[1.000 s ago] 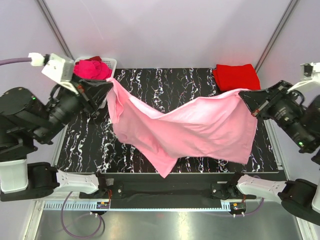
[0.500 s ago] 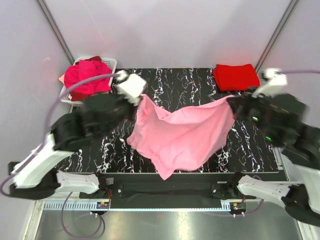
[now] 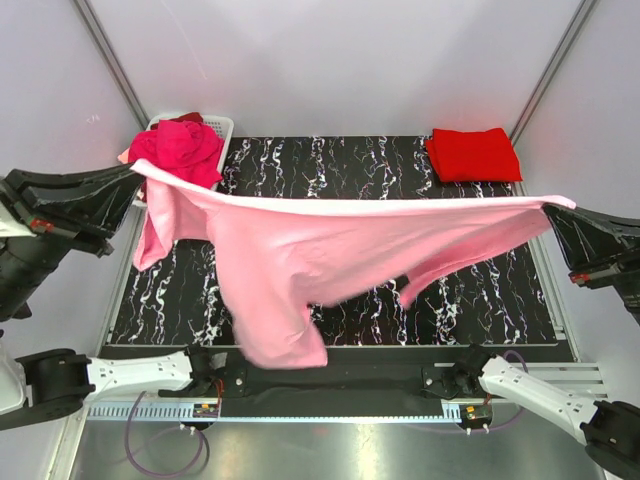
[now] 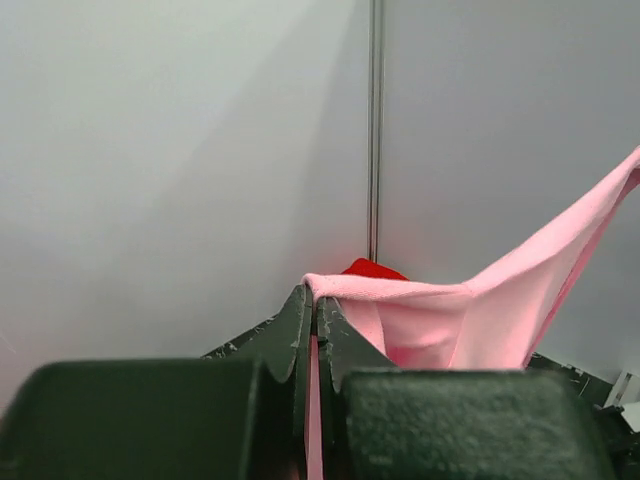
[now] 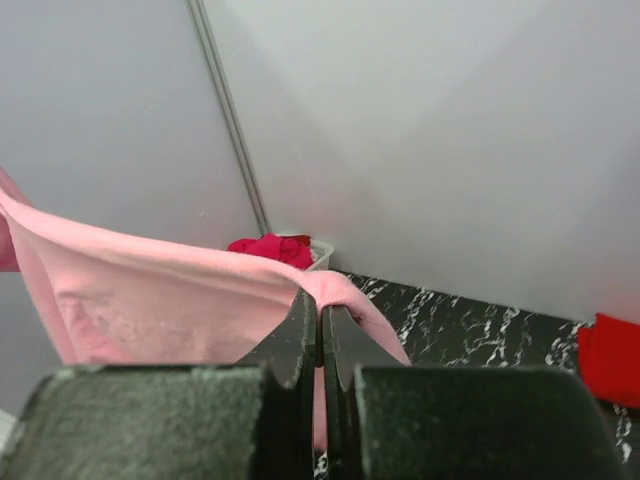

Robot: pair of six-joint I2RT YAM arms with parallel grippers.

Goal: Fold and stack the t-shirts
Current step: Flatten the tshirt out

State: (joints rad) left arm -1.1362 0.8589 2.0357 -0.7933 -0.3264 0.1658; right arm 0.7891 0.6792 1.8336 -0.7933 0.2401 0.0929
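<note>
The left gripper (image 4: 313,302) is pinched tight on one end of the light pink t-shirt (image 3: 330,245), its jaws closed with only a thin fold of cloth between them. The right gripper (image 5: 321,303) is clamped in the same way on the opposite end. The two are held well apart, out past the left and right edges of the tabletop (image 3: 340,160), so the shirt's upper edge runs taut in a nearly straight line across the whole width. Below that line the cloth hangs loose above the black marbled surface: one sleeve droops near the left gripper, and the longest part sags toward the near edge, left of centre. Behind the left end stands a white mesh basket (image 3: 222,127) at the far left corner, holding crumpled magenta t-shirts (image 3: 178,148) just beside the stretched fabric. A folded red t-shirt (image 3: 472,154) lies flat at the far right corner, apart from the pink cloth. Between basket and red shirt the far strip of tabletop shows uncovered, and plain pale walls close in on three sides.
</note>
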